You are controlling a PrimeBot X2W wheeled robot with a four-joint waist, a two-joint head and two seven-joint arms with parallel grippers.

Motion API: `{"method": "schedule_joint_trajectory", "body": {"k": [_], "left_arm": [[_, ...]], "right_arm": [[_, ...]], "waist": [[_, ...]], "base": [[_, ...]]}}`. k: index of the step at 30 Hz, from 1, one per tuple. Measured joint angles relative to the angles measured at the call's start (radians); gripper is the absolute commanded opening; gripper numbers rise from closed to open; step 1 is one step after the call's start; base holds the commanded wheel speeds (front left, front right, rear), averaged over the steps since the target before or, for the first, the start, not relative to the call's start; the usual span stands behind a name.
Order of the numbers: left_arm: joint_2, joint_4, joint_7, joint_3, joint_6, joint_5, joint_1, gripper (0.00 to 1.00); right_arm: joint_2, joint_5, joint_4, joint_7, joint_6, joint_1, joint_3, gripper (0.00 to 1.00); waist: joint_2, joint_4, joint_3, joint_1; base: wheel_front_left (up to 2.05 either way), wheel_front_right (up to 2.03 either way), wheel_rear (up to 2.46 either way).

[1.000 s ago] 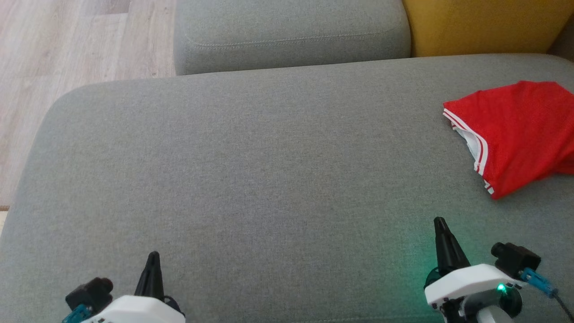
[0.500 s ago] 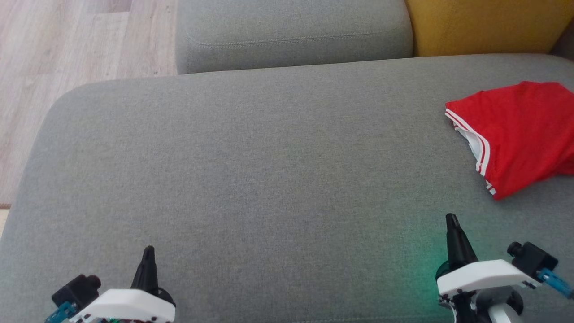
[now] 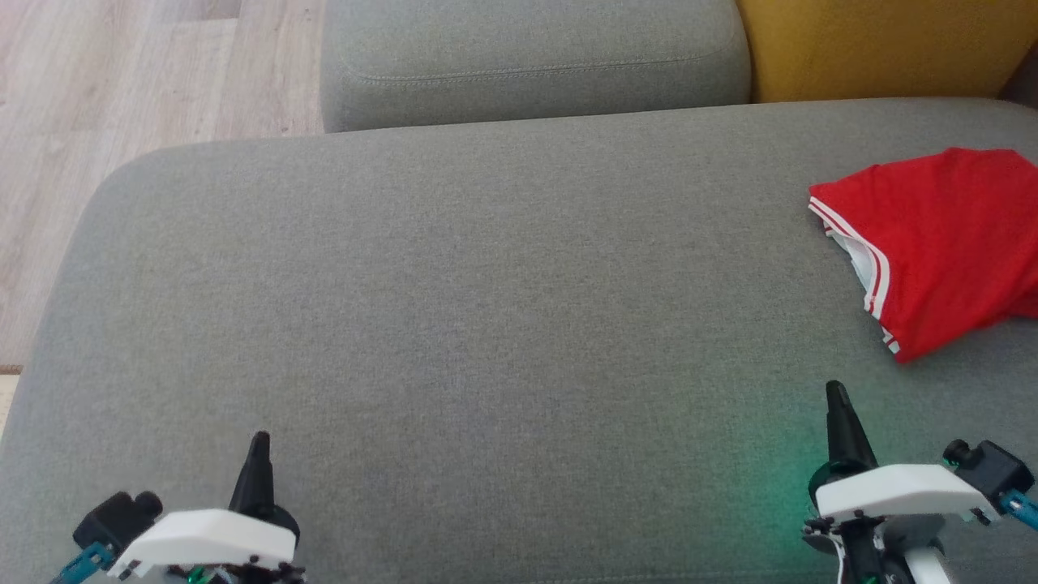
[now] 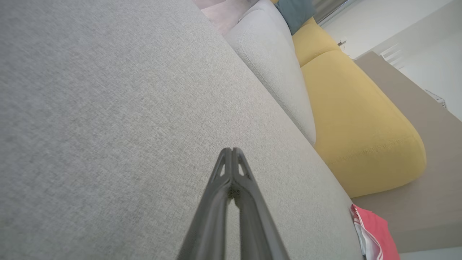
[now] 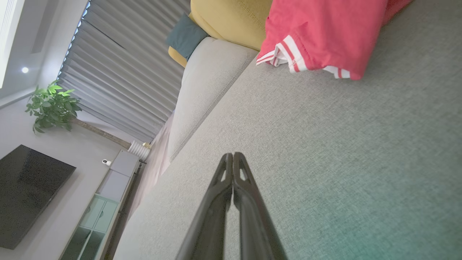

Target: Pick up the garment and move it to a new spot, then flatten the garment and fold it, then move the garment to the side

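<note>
Where the big grey sofa seat (image 3: 486,284) spreads out, it takes up most of the head view, soft and flat. Behind it sits a grey cushion (image 3: 527,57). Right next to that, on the robot's right, is a yellow cushion (image 3: 876,45). Light wood floor (image 3: 122,81) shows past the seat's far left corner.

The garment (image 3: 949,243) lies on the seat at the far right side, near the yellow cushion. It is red and bunched up. A red-and-white striped edge and a bit of white cloth face the middle of the seat. Part of it runs off the picture's right edge.

The left hand (image 3: 259,442) is low on the left, with bare seat in front of it, well apart from the garment. Its two dark fingers are clenched tight, tip against tip.

The right hand (image 3: 835,389) is low on the right. The garment lies near it, a little way ahead, and they do not touch. Its fingers are clenched tight together too.
</note>
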Motion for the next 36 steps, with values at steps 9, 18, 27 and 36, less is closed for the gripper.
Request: {"method": "schedule_joint_trajectory", "body": {"k": [9, 18, 27, 36], "left_arm": [[0.000, -0.001, 0.026, 0.010, -0.010, -0.095, -0.018, 0.00], [0.000, -0.004, 0.058, 0.034, -0.028, -0.199, -0.040, 0.00], [0.000, -0.005, 0.079, 0.047, -0.043, -0.295, -0.055, 0.00], [0.000, -0.005, 0.106, 0.067, -0.054, -0.388, -0.063, 0.00]], "right_arm": [[0.000, 0.095, -0.017, 0.022, 0.000, -0.001, -0.024, 0.00], [0.000, 0.202, -0.033, 0.049, 0.000, -0.004, -0.046, 0.00], [0.000, 0.297, -0.048, 0.072, 0.000, -0.005, -0.068, 0.00], [0.000, 0.393, -0.064, 0.094, 0.000, -0.009, -0.092, 0.00]], "waist": [[0.0000, 0.003, 0.001, 0.0000], [0.0000, 0.007, 0.002, 0.0000], [0.0000, 0.010, 0.004, 0.0000], [0.0000, 0.013, 0.005, 0.0000]], "base": [[0.00, 0.00, 0.00], [0.00, 0.00, 0.00], [0.00, 0.00, 0.00], [0.00, 0.00, 0.00]]}}
